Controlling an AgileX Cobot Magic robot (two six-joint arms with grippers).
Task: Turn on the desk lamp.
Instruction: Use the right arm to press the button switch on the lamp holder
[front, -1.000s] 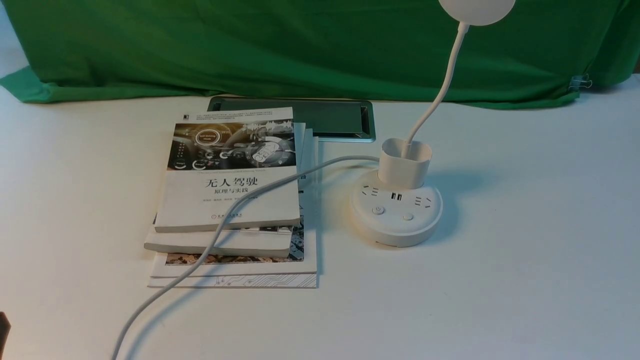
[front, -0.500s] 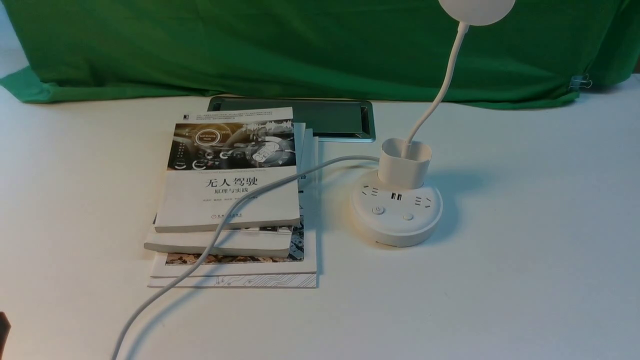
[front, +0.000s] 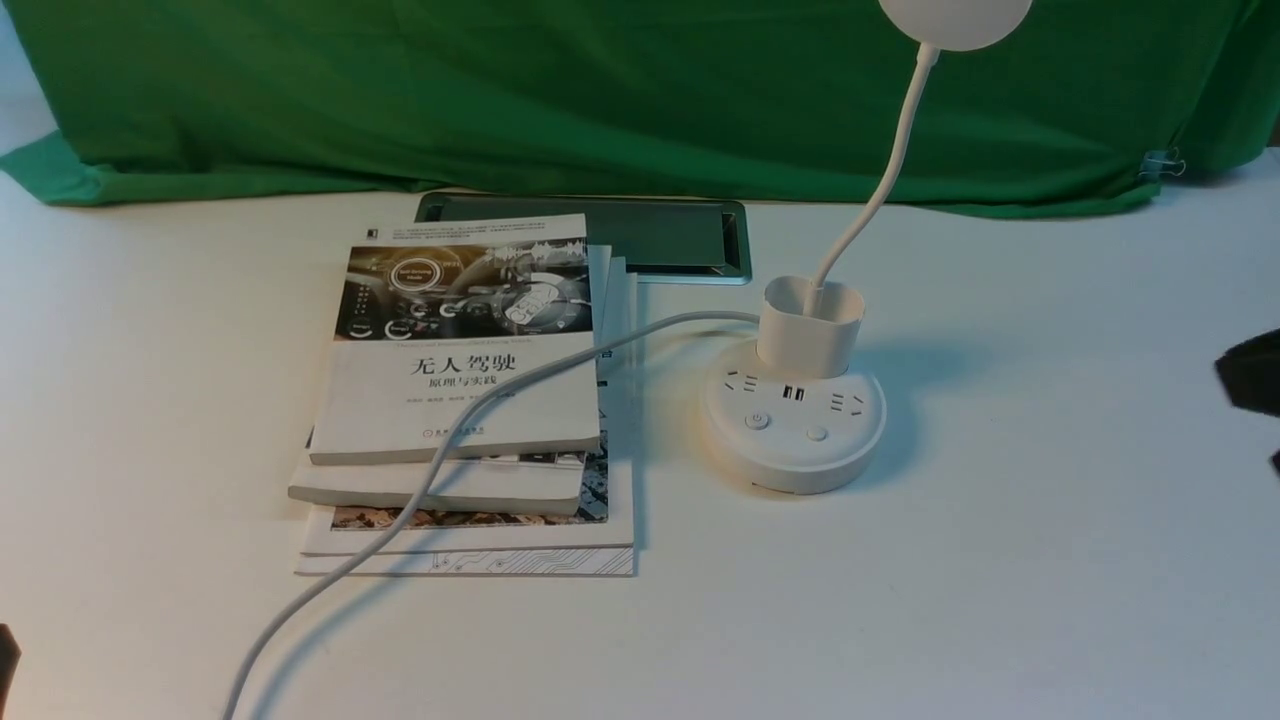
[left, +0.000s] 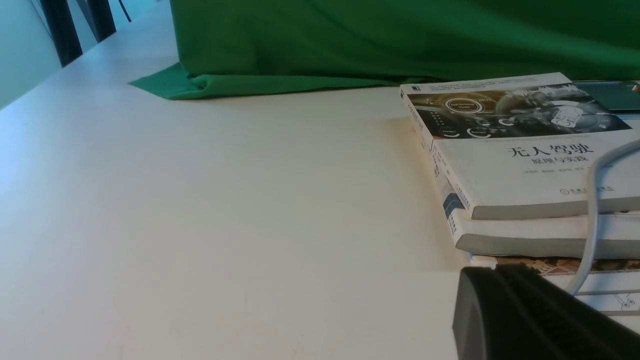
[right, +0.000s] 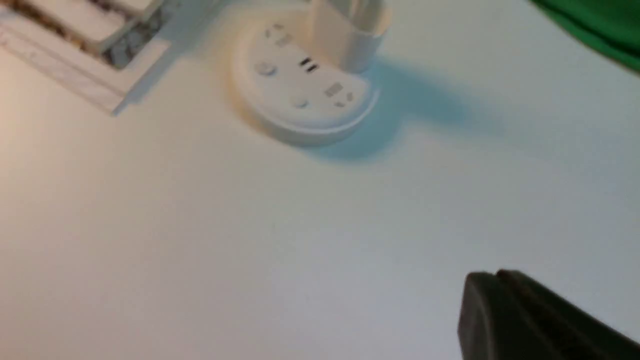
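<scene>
White desk lamp (front: 793, 420) with round puck base stands on white table (front: 1000, 600), just right of stacked books (front: 460, 400); its white cord (front: 660, 322) lies across them. Right gripper (right: 492, 282) well right of base, jaws closed, empty. Left gripper (left: 492, 275) near books, jaws together, empty.

Bright, even light is seen. A soft shadow is cast rightward from the desk lamp (front: 793, 430) onto the table (front: 1000, 560). The right wrist view is blurred; the front view is sharp.
</scene>
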